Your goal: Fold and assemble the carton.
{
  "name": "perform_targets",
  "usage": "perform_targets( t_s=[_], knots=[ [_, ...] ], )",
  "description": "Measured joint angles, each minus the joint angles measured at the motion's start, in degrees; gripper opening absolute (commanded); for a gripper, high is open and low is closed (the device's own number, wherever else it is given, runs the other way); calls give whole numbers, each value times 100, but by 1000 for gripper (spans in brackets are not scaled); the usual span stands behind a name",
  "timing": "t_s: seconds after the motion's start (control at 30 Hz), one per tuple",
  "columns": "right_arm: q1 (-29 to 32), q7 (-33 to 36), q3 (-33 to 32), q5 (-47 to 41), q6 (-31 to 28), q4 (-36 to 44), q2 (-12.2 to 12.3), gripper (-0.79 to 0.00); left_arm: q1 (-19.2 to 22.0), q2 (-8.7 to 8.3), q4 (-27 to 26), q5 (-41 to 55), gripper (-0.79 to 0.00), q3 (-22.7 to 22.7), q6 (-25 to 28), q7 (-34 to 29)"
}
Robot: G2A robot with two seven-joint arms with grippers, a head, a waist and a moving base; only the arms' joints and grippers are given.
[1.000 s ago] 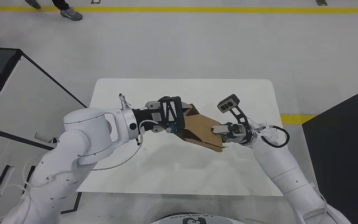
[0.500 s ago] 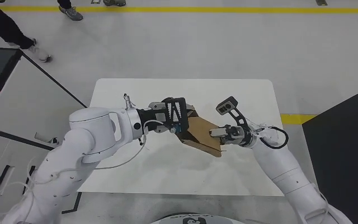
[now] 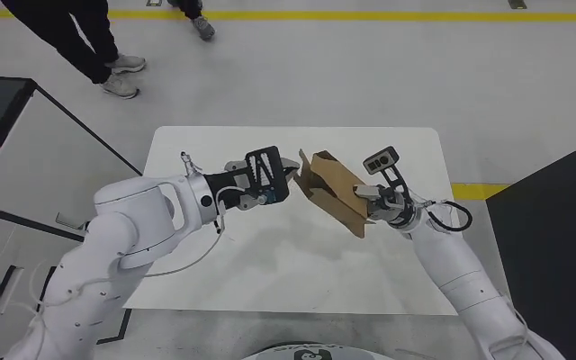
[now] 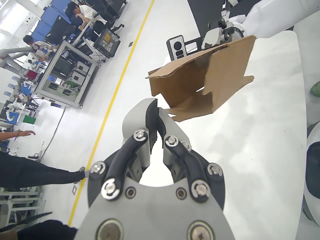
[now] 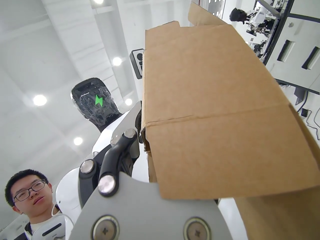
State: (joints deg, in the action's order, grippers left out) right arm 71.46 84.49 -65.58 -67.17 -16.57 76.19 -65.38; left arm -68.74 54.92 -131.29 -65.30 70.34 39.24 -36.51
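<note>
The brown carton is partly unfolded and held tilted above the white table, with loose flaps at its left end. My right gripper is shut on the carton's right end. In the right wrist view one finger presses the carton at its edge, and the cardboard hides the other finger. My left gripper hangs just left of the carton, apart from it. In the left wrist view the left gripper is shut on nothing, its tips close to the carton's nearest flap corner.
The bare table top stretches in front of and behind the arms. A black frame stands off the table's left side and a dark panel off its right side.
The left gripper stayed shut and moved slightly to the left, clear of the carton. The right arm turned the carton a little, shifting it slightly right.
</note>
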Motion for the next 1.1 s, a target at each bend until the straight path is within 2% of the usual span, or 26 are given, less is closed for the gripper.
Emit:
perform_targets(
  t_s=[0.33, 1.1],
  knots=[
    [38, -168, -59, 130, 65, 36, -41, -785, -53, -8, -227, 24, -785, -76, 82, 73],
    [60, -397, -105, 381, 95, 107, -135, -785, 45, -7, -294, 184, -785, -344, 236, -4]
  ],
)
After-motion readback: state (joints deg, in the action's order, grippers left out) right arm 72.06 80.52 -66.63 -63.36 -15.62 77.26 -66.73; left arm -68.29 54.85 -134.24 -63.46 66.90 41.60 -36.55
